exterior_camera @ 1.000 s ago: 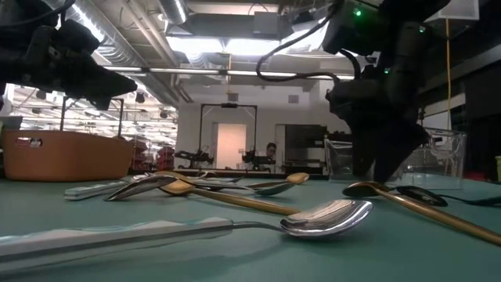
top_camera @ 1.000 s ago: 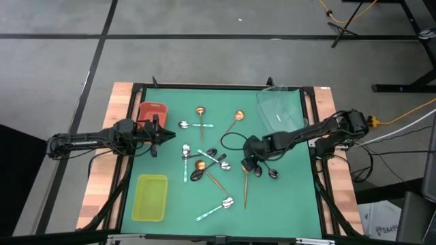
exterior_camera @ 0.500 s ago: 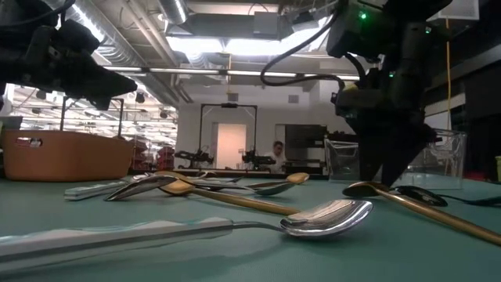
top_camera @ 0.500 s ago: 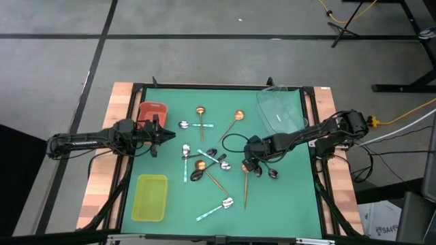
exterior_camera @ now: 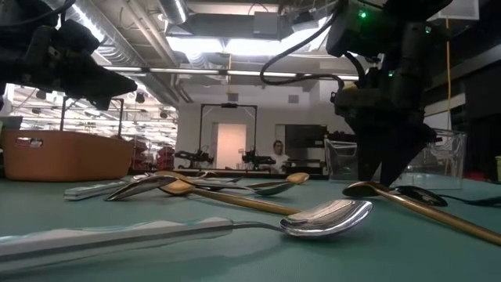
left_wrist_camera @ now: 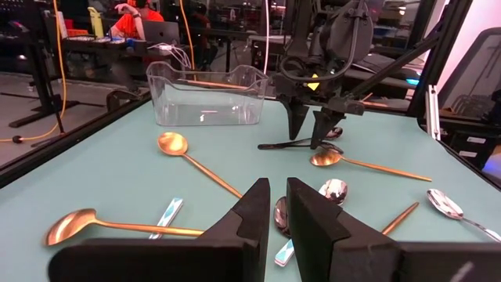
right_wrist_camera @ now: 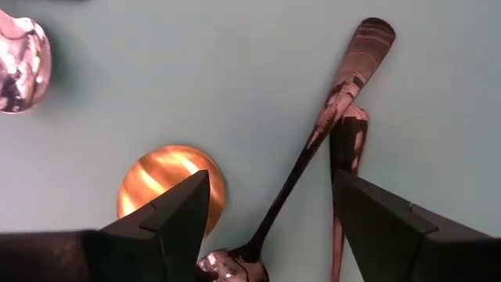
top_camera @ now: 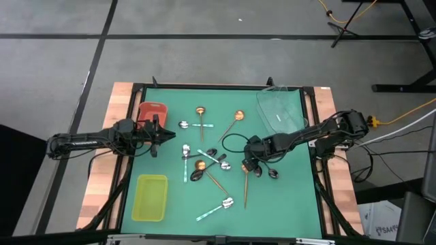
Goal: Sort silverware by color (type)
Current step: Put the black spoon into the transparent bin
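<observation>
Right gripper (right_wrist_camera: 266,215) jaws spread wide, straddling the dark spoons (right_wrist_camera: 329,125) on the green bench (top_camera: 293,197), tips low beside a copper spoon (right_wrist_camera: 168,182). Picking step in hand; next: drop, pinch one black handle, carry to the clear tray (top_camera: 279,109). Left gripper (left_wrist_camera: 278,215) jaws nearly pressed together, empty, waiting near the red tray (top_camera: 151,110).

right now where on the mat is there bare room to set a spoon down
Bare green mat lies between the right gripper and the front edge, and along the back edge between the red tray and clear tray. The middle is crowded with spoons, from the left gripper across to the right gripper.
</observation>
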Tool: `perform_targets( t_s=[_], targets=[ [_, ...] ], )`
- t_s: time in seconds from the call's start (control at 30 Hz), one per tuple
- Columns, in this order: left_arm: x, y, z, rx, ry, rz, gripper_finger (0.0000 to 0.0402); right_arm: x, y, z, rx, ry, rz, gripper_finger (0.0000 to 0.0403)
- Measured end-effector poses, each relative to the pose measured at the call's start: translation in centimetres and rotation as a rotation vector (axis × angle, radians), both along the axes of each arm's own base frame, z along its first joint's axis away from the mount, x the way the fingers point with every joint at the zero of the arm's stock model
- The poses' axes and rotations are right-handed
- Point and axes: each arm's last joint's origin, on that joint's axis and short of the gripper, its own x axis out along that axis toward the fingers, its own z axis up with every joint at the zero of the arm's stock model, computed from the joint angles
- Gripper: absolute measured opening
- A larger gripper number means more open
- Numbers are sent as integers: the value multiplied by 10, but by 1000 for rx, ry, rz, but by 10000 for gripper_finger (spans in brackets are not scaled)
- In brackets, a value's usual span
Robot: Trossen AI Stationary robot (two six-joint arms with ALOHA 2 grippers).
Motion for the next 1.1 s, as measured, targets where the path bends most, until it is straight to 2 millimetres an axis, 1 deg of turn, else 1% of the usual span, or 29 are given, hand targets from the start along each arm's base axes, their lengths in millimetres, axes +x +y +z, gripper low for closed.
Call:
perform_targets(
  t_s=[0.27, 0.5, 1.1],
  targets=[
    [0, 0, 0, 0, 0, 0, 39, 0, 0, 0, 1, -5, -1, 259],
    [0, 0, 0, 0, -1, 0, 39, 5, 1, -13, 16, 33, -13, 259],
    [0, 1, 0, 2, 0, 25, 39, 5, 2, -15, 25, 33, -9, 259]
  ],
)
